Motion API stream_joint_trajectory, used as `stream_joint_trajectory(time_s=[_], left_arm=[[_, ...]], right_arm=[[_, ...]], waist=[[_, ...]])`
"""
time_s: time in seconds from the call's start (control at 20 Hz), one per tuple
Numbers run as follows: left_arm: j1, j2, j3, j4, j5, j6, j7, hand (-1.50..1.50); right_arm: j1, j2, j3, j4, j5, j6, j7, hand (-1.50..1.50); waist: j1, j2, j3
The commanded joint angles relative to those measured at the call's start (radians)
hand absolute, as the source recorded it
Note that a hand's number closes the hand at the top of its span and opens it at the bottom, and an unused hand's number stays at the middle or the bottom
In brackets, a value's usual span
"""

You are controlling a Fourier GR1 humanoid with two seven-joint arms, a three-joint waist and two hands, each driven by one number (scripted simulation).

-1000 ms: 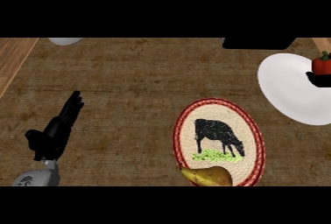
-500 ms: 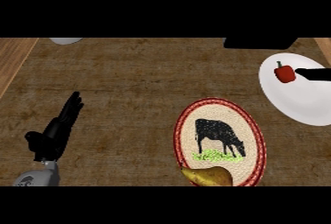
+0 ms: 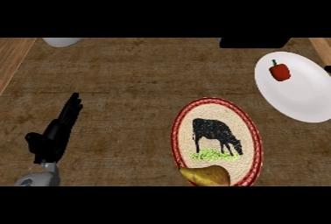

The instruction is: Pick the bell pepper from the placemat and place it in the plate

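Brown wood-grain worktop [image 3: 129,78] carries everything. Oval woven placemat w/ red rim & black cow print [image 3: 216,140] lies right of the left robot hand [image 3: 55,133], apart from it. Round white plate [image 3: 301,98] sits further right, well apart from that hand. Left robot hand rests low-left, released, fingers straight, pointing up-frame, idle, prob. since it has no job here. Yellow-brown lumpy item [image 3: 205,176] sits on the mat's near end. Small red bell pepper [image 3: 279,71] stands in the plate, nothing touching it, so placing looks done. Dark sliver beside the plate may be the right robot hand [image 3: 328,68]; state can't tell.
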Motion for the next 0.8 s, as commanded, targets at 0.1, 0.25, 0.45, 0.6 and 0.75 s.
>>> stream_joint_trajectory(time_s=[0.1,0.25,0.45,0.6,0.75], left_arm=[[-0.014,0.016,0.025,0.035,0.008,-0.013,-0.031,0.00],[0.012,0.005,0.007,-0.042,0.007,-0.004,0.040,0.00],[-0.030,0.007,0.013,0.024,0.006,-0.022,-0.002,0.00],[-0.022,0.022,0.035,0.026,0.012,-0.021,-0.004,0.00],[-0.072,0.010,0.030,0.078,-0.001,-0.010,-0.004,0.00]], right_arm=[[0.166,-0.081,-0.131,0.001,-0.174,0.201,-0.164,-1.50],[0.259,-0.136,-0.142,0.041,-0.202,0.315,-0.219,-1.50],[0.303,-0.176,-0.140,0.111,-0.224,0.387,-0.334,-1.50],[0.398,-0.211,-0.141,0.139,-0.231,0.481,-0.405,-1.50],[0.400,-0.246,-0.122,0.202,-0.221,0.470,-0.432,-1.50]], waist=[[-0.012,-0.001,-0.001],[-0.005,-0.002,0.000],[0.001,0.001,0.000],[-0.003,0.000,0.000],[0.002,0.003,0.001]])
